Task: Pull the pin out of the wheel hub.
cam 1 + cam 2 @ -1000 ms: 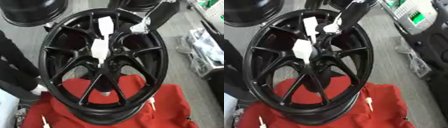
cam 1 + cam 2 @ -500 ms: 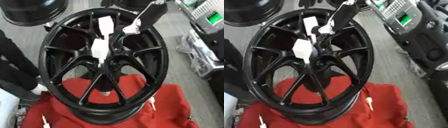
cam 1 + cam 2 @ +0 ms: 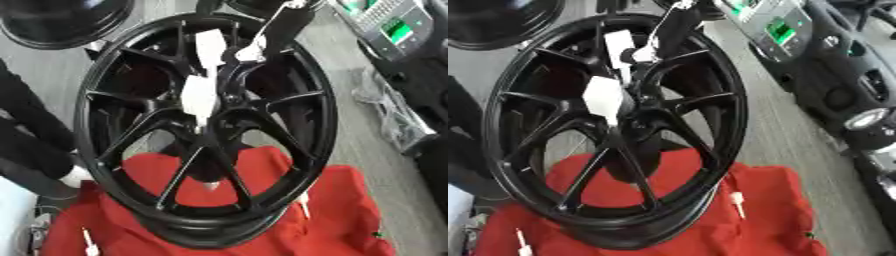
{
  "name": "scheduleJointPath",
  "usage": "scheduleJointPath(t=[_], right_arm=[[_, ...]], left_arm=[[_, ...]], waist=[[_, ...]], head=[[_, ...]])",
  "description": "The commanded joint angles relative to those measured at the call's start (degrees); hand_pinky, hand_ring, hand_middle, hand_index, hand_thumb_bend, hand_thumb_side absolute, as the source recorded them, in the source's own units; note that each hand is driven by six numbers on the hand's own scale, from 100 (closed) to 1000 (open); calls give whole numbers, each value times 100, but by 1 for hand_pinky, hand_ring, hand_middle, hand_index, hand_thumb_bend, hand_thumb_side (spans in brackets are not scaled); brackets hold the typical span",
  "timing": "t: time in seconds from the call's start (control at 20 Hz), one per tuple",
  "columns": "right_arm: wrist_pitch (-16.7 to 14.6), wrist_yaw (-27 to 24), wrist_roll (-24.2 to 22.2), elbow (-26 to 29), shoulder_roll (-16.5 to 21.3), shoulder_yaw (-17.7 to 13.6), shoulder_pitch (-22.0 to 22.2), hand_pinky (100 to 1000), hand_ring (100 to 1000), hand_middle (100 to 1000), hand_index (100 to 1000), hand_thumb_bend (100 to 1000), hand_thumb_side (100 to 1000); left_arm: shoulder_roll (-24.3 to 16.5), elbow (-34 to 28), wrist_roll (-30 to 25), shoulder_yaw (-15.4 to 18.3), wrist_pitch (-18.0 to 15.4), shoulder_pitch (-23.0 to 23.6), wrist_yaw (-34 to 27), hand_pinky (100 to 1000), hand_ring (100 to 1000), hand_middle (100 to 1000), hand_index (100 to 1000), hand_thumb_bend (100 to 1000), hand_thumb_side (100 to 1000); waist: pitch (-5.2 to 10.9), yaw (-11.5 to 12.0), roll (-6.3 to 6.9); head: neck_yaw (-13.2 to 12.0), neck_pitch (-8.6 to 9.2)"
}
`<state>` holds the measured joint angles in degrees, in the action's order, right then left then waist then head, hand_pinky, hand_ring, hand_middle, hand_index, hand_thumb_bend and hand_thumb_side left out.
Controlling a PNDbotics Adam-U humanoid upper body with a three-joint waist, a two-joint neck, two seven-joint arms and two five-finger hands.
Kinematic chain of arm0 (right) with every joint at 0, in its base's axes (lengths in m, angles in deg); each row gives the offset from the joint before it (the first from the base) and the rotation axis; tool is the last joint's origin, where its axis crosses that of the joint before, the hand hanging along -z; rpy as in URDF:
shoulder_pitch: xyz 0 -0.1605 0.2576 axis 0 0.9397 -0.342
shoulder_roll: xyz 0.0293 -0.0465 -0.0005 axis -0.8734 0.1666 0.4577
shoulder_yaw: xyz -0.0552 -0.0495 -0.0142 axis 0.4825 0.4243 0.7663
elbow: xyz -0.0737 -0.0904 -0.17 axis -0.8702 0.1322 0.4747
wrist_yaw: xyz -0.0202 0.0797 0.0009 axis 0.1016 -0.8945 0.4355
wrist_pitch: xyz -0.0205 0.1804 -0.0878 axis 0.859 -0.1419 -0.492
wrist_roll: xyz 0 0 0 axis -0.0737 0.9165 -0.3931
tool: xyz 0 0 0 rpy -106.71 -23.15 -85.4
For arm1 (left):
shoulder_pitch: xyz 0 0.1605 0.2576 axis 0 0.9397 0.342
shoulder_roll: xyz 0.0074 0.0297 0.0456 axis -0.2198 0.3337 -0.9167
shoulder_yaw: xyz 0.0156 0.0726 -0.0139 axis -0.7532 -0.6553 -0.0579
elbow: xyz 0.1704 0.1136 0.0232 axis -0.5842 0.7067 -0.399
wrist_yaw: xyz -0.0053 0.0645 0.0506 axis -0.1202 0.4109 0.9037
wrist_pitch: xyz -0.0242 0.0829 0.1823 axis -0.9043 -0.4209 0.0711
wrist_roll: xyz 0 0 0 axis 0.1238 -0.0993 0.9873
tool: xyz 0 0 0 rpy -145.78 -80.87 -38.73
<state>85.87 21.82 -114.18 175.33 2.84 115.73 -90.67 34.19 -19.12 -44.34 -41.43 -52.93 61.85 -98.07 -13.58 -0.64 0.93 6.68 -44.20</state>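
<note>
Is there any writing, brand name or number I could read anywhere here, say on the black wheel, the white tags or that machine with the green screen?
No text can be read.
Black wheel: no visible brand or number.
White tags at the hub: blank as far as can be seen.
Machine with green screen: display and panel marks too blurred to read.
Red cloth: no print visible.

A red cloth (image 3: 350, 210) (with small white, perhaps pin-like pieces (image 3: 736, 201)) carries the black wheel hub (image 3: 206, 130).
</note>
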Motion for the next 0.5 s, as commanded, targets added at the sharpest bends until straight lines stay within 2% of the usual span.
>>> scheduleJointPath(t=[0.05, 0.5], right_arm=[[-85, 94, 12, -102, 13, -78, -146, 861, 840, 756, 840, 332, 266], [-29, 35, -68, -277, -54, -72, -153, 859, 838, 744, 832, 287, 280]], left_arm=[[-171, -62, 8, 55, 16, -36, -13, 760, 787, 723, 792, 100, 792], [-154, -50, 9, 47, 25, -45, -5, 760, 787, 723, 790, 100, 794]], waist=[[74, 18, 23], [43, 130, 30]], head=[[32, 9], [120, 9]])
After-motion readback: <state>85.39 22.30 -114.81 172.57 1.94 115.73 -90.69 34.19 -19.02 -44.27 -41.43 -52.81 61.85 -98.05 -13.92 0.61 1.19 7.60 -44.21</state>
